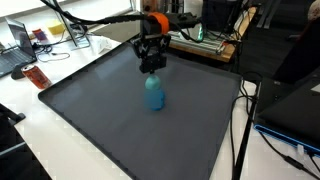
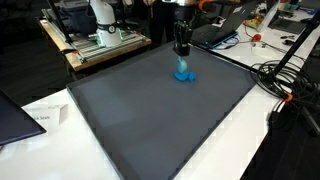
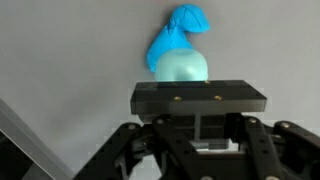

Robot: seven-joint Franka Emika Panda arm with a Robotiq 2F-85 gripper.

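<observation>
A teal rounded object is held above a separate crumpled bright-blue object on the dark grey mat (image 1: 100, 120) toward its far side, seen in both exterior views (image 2: 184, 72). My gripper (image 1: 152, 68) hangs straight down over the teal object and meets its upper end. In the wrist view the black fingers (image 3: 160, 100) are drawn partly together, with the teal object and the separate blue object (image 3: 180, 40) showing just beyond them. The gripper (image 3: 200, 95) is partly open, and the teal object's top appears to be held between the pads; the contact itself is hidden.
The mat (image 2: 150, 120) covers most of a white table. Behind it are a shelf with electronics (image 1: 200, 40) and a white machine (image 2: 100, 20). Black cables (image 2: 285, 80) run along one side. A laptop (image 2: 12, 115) and papers (image 2: 45, 118) lie near a mat corner.
</observation>
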